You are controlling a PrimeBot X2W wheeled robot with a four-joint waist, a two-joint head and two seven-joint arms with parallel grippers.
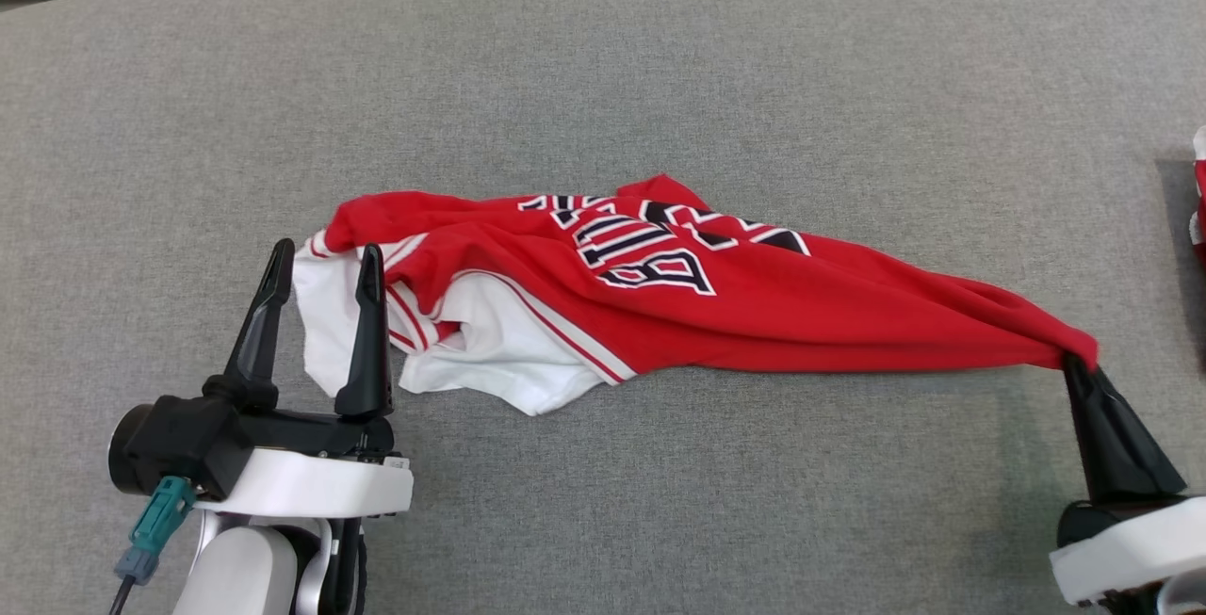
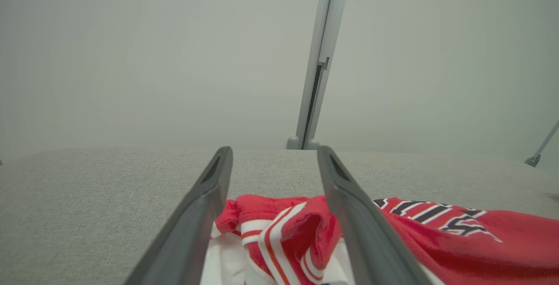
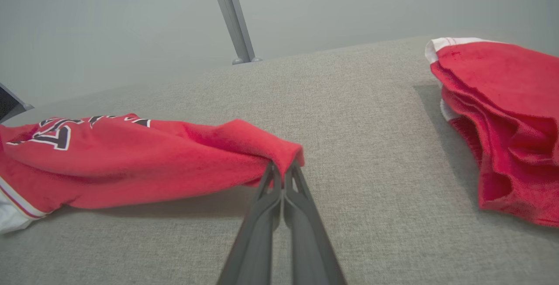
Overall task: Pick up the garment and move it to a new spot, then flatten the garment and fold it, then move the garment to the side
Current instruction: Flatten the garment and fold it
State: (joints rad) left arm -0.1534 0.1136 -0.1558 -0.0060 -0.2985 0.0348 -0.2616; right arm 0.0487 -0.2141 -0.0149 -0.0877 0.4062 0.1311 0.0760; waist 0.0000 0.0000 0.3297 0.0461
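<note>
Nearest to the robot, the left gripper [image 1: 326, 248] stood with its two dark fingers spread wide, closed on nothing. They straddled the white, red-striped end of the shirt [image 1: 754, 304], which lay bunched between them. Whether the fingers touched the cloth I could not tell. Over on the right side, the right gripper [image 1: 1075, 363] was pinched tight on the red corner of the same shirt, its fingers pressed together with a small fold of cloth caught at their tips.

Between the two grippers the shirt lay crumpled across the middle of the grey table [image 1: 603, 78]. It was bulky and rumpled at the left end and drawn out to a narrow point at the right, where it was held. Dark letters edged in white showed on its red front, creased and partly folded under.

Farther to the right, well apart from the held corner, a second heap of red cloth [image 3: 502, 101] with a white edge sat at the table's side. Beyond the bare far stretch of the table, a pale metal post [image 2: 319, 58] rose against a plain grey wall [image 2: 131, 58].
</note>
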